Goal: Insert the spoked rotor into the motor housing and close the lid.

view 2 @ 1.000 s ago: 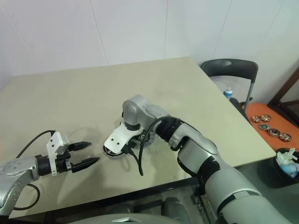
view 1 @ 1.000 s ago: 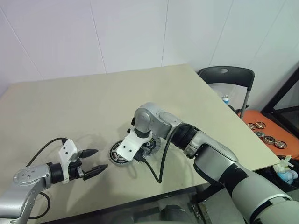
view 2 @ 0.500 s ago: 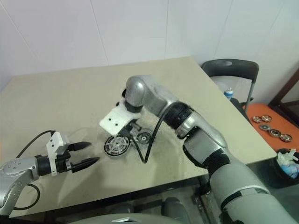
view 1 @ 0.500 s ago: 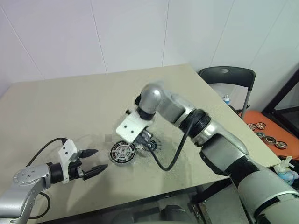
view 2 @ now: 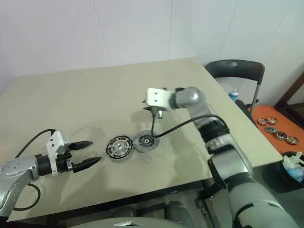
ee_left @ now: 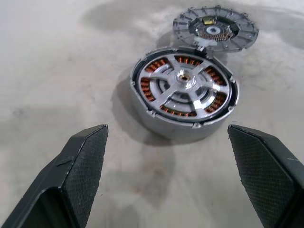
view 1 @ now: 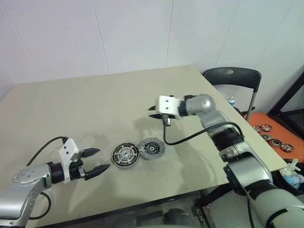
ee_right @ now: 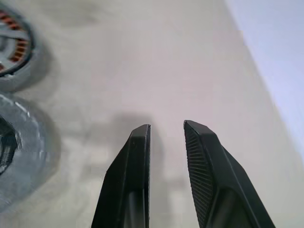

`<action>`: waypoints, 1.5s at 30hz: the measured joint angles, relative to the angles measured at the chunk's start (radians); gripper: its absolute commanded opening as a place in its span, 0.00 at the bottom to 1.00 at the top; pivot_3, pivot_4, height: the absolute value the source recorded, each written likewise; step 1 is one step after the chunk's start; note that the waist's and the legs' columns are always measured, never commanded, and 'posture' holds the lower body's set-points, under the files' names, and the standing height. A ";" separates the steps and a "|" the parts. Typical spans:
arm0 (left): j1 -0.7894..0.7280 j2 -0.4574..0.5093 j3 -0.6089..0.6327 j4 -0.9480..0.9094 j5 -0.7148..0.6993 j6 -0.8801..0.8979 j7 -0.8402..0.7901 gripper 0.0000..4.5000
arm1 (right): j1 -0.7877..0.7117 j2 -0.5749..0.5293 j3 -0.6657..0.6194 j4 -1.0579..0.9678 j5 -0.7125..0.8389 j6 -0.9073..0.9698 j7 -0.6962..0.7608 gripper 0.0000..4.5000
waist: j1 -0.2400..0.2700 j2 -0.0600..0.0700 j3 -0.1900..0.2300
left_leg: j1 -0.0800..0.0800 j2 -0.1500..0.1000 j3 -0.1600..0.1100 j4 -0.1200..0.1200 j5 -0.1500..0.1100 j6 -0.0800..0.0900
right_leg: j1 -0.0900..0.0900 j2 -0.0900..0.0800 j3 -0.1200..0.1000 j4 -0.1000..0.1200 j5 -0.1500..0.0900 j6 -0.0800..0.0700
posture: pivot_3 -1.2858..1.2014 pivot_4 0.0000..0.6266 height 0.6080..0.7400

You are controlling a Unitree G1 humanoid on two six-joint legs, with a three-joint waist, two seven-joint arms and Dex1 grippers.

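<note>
The motor housing (view 1: pixel 125 156) is a round silver case near the table's front edge, with copper windings showing inside (ee_left: pixel 185 92). The spoked rotor (ee_left: pixel 186 81) lies inside it, its spokes running to a small hub. The lid (view 1: pixel 152 148) lies flat and open just right of the housing, joined at its edge, inner face up (ee_left: pixel 216 31). My left gripper (view 1: pixel 101 159) is open, low over the table just left of the housing, and points at it (ee_left: pixel 167 128). My right gripper (view 1: pixel 153 112) hangs above the table behind the lid, narrowly open and empty (ee_right: pixel 166 126).
A black cable (view 1: pixel 190 137) loops from my right wrist down near the lid. A dark chair (view 1: pixel 232 78) stands past the table's right edge. Beyond it is an orange surface (view 1: pixel 278 124) with several small wheel-like discs. The table's front edge is close to the housing.
My right gripper has lifted off the housing and swung up, back and to the right, uncovering the housing and open lid. The left gripper has stayed put.
</note>
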 measured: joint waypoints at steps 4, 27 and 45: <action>-0.041 0.026 -0.001 0.027 0.000 0.001 -0.026 0.96 | 0.116 -0.026 -0.094 -0.090 0.100 0.275 -0.026 0.26 | 0.000 0.001 0.000 | 0.000 0.000 0.001 0.001 0.000 0.000 | 0.000 0.000 0.001 0.000 0.000 0.000 | 0.52 0.00 1.00; -0.138 0.033 -0.050 0.110 0.019 0.003 -0.073 0.96 | 0.512 -0.120 -0.071 -0.572 0.334 0.769 -0.071 0.13 | 0.000 0.000 0.000 | 0.001 0.000 0.002 0.003 -0.001 0.002 | 0.003 0.000 0.002 -0.001 0.000 0.001 | 0.52 0.00 1.00; -0.057 0.005 -0.030 0.045 0.007 0.015 -0.017 0.96 | 0.419 -0.039 0.029 -0.417 0.281 0.654 -0.136 0.00 | -0.004 -0.001 -0.001 | 0.004 0.001 0.003 0.003 -0.001 0.001 | 0.006 0.001 0.001 -0.001 0.000 0.001 | 0.52 0.00 1.00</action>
